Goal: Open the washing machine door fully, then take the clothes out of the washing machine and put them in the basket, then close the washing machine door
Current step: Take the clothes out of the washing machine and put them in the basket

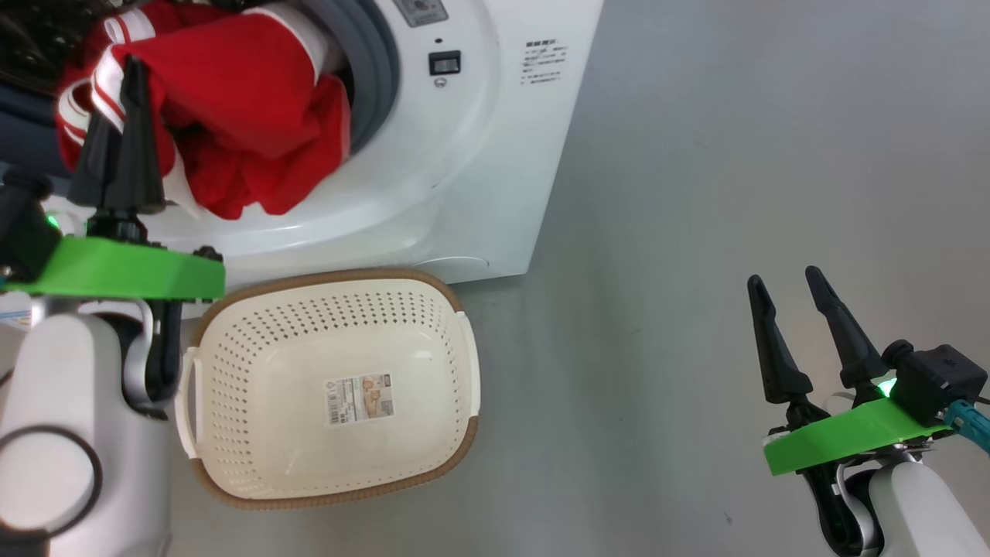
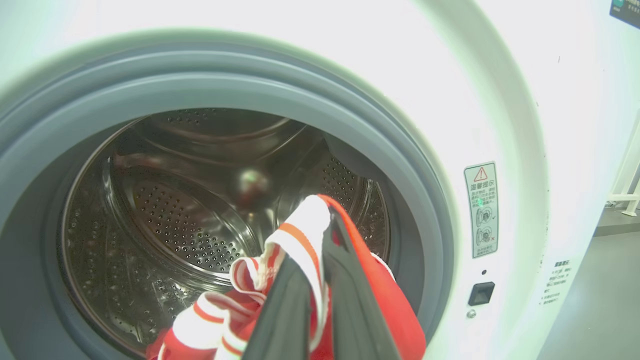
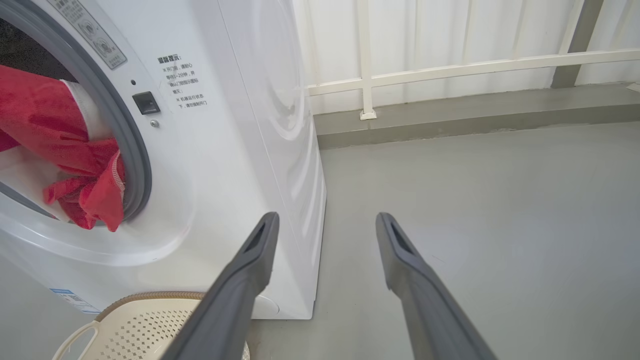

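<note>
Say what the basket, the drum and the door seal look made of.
Basket: likely plastic, cream, matte, moulded with rows of holes; brown rim looks woven, perhaps moulded too.
Drum: metal, probably steel; shiny, reflective, perforated.
Seal: probably rubber; grey, dull, smoothly folded.

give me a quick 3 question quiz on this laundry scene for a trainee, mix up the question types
1. True or false: the basket holds no clothes and sits on the floor in front of the washing machine.
2. Pick one. The left tool is: A) open above the basket, B) shut on the clothes, C) shut on the basket's rim.
3. Short answer: how do the jaws of the right tool stand, and is anything between them?

Key
1. True.
2. B.
3. Open, with nothing between them.
</note>
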{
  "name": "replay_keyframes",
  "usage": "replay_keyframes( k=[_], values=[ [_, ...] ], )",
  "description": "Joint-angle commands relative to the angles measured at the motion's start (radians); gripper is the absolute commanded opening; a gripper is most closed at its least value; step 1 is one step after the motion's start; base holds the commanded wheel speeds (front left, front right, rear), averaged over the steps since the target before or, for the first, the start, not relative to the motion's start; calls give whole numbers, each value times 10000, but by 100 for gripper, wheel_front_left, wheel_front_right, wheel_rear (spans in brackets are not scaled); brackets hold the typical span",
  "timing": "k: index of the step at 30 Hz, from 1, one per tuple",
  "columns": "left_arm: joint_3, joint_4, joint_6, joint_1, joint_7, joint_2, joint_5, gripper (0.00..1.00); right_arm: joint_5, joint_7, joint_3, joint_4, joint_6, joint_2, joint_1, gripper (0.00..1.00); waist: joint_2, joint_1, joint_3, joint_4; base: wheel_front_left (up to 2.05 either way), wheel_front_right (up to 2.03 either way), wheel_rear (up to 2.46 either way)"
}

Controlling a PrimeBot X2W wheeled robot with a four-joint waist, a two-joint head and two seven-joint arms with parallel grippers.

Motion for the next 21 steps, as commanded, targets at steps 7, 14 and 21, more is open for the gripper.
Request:
replay_keyframes(
  k=[7, 14, 21],
  values=[
    [404, -1872, -54, 830, -60, 37, 115, 0, -138, -63, 117, -283, 62, -214, 269, 100, 0, 0, -92, 276, 0, 0, 0],
    [246, -3045, -56, 1437, -60, -32, 131, 0, -146, -63, 128, -278, 62, -220, 268, 100, 0, 0, -121, 425, 0, 0, 0],
    [116, -3084, -56, 1898, -60, -64, 100, 0, -132, -63, 175, -291, 62, -226, 238, 100, 0, 0, -52, 466, 0, 0, 0]
  ],
)
